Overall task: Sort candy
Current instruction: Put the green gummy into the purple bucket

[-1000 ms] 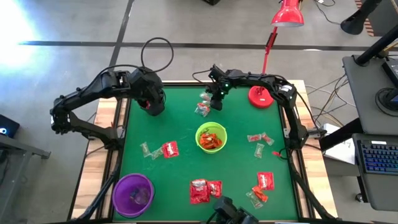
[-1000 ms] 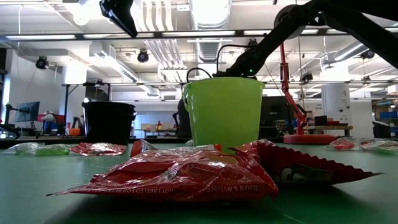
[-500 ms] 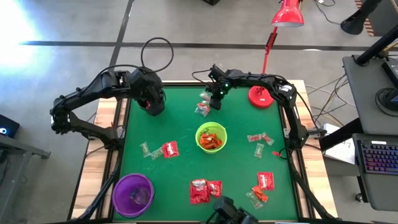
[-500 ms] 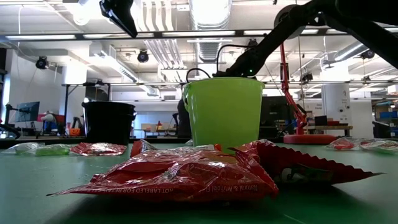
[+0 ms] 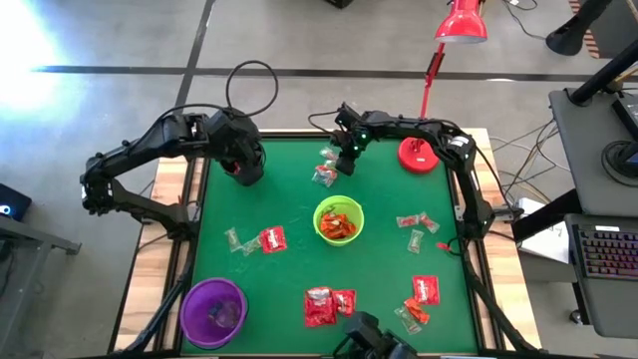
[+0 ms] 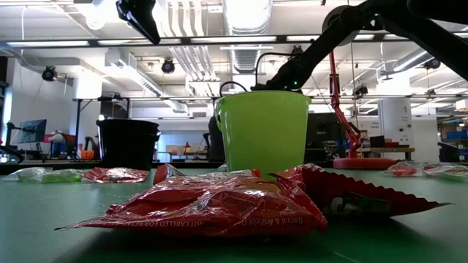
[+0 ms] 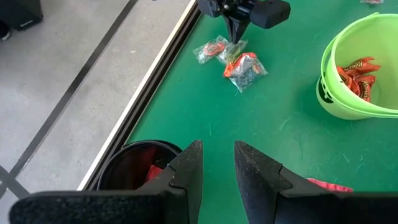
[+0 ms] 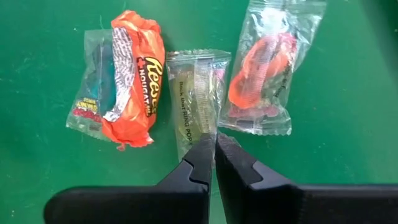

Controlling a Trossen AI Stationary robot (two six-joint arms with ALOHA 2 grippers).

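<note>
Four sweets lie flat near the far middle of the green table [image 5: 249, 289]: an orange packet [image 8: 134, 74] overlapping a clear packet with a blue-green sweet, a clear pale packet [image 8: 196, 93] and a clear packet with a red sweet [image 8: 267, 74]. My right gripper [image 8: 214, 146] [image 5: 346, 165] stands down over them, shut on the pale packet. My left gripper [image 7: 217, 158] hovers open above the black bowl [image 7: 134, 168] at the far left. More red and clear sweets [image 5: 327, 304] lie scattered on the near half. My right gripper comes from above, pointing down, and pinches the clear pale packet at its end edge [image 8: 202, 132] between the two fingertips. The packet lies flat on the table between its two neighbours.
A lime-green bowl [image 5: 339, 220] with orange sweets sits mid-table; a purple bowl [image 5: 212, 311] stands at the near left corner. A red lamp's base [image 5: 418, 155] rests at the far right. Loose sweets lie at the right [image 5: 414, 224], the near right [image 5: 424, 291] and the left [image 5: 261, 240].
</note>
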